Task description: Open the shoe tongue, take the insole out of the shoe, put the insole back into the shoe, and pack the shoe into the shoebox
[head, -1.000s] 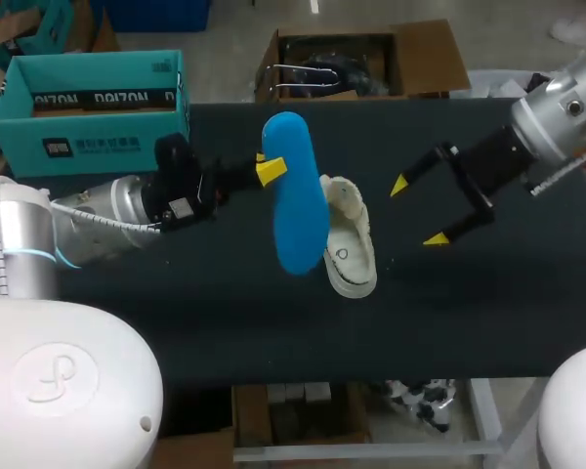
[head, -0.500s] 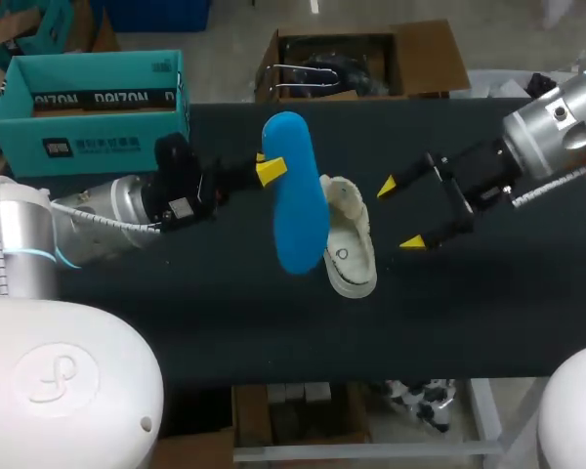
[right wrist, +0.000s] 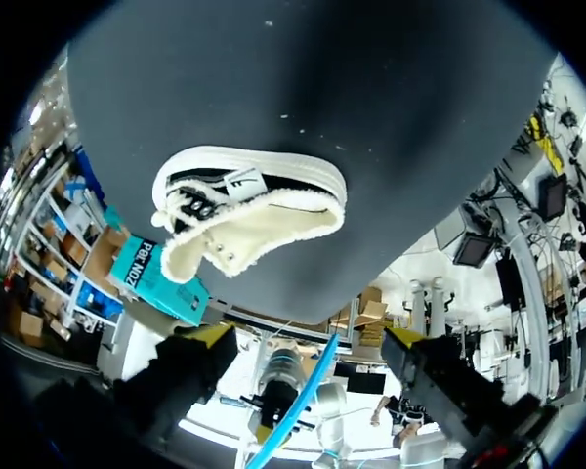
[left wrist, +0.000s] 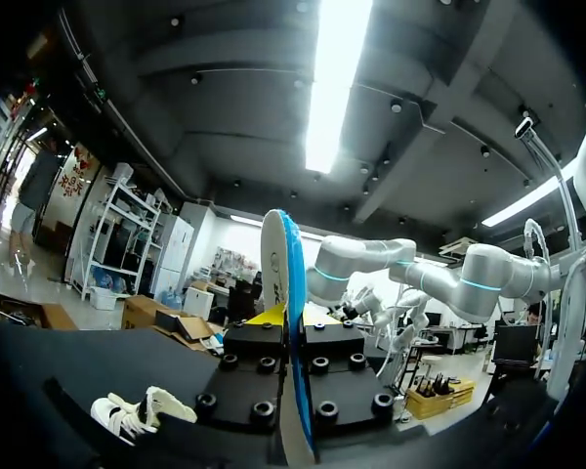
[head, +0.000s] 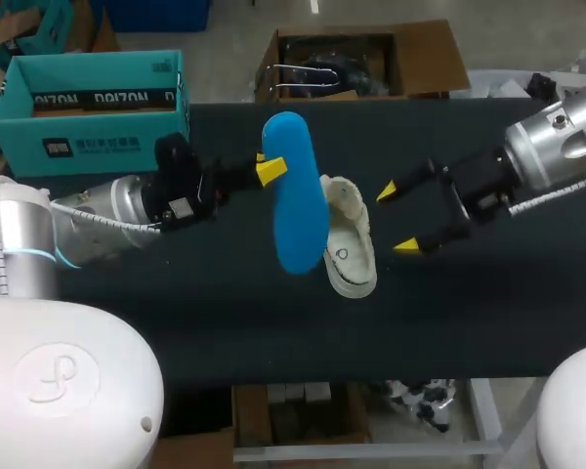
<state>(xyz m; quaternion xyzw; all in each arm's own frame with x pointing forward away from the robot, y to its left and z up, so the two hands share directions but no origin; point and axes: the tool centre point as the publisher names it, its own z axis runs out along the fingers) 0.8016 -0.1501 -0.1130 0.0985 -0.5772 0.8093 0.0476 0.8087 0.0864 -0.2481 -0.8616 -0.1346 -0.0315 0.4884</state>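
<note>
Beside the shoe (head: pixel 349 236), on its left-arm side, our left hand (head: pixel 270 168) grips the blue insole (head: pixel 295 195). The insole's long axis runs parallel to the shoe's, from the desk's (head: pixel 225 313) far edge to its near edge. Our right hand (head: pixel 397 219) hangs open just off the shoe's other flank. Well apart from the shoe, the teal shoebox (head: pixel 88 107) carries white lettering on a dark band.

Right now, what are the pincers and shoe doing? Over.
Left pincer shut on blue insole, held aloft. Right pincer open, beside shoe. Nothing between that pincer and shoe.
</note>
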